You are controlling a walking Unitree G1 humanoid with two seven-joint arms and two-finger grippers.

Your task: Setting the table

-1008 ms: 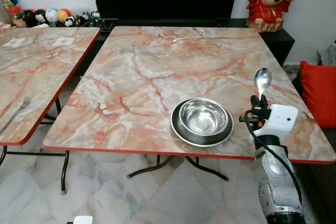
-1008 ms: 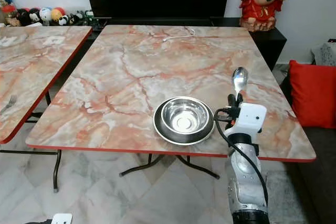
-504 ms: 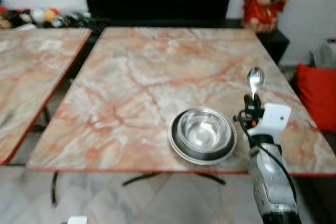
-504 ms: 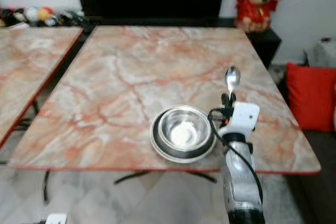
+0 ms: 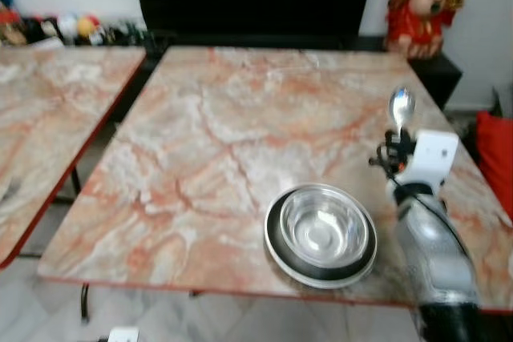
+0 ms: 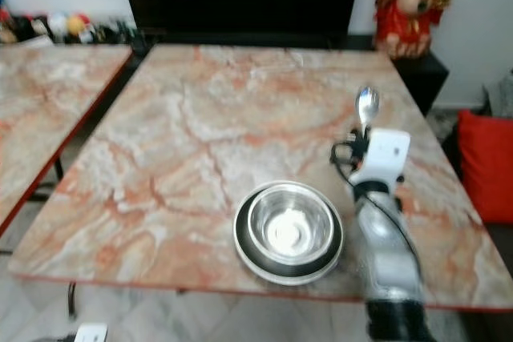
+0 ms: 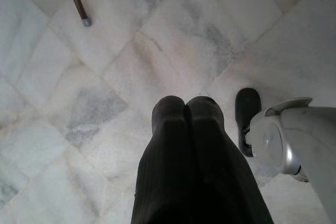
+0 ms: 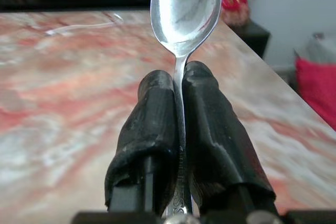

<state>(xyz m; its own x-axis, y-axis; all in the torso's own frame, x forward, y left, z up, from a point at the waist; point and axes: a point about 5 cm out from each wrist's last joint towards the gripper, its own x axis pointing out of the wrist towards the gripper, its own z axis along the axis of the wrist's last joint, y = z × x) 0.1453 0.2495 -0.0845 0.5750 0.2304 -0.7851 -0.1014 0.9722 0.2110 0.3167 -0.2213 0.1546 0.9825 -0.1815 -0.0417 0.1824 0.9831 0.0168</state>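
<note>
From the head views, the right end effector (image 5: 395, 148) is seen raised over the pink marble-patterned bench (image 5: 216, 142), clamped on the handle of a shiny silver metal spoon (image 5: 401, 106). The spoon is held about level, bowl end forward, beside a round steel bowl (image 5: 322, 228) set on a dark plate (image 5: 276, 250).

In the right wrist view, the handle is pinched between both fingers (image 8: 152, 114), long axis running straight out past them.

In the left wrist view, the left end effector (image 7: 186, 109) is closed and empty above the pale marble floor (image 7: 79, 103).

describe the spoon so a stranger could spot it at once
On the big marble-patterned table, look right of the steel bowl on its dark plate. There the right gripper clamps a shiny spoon, bowl end forward.
</note>
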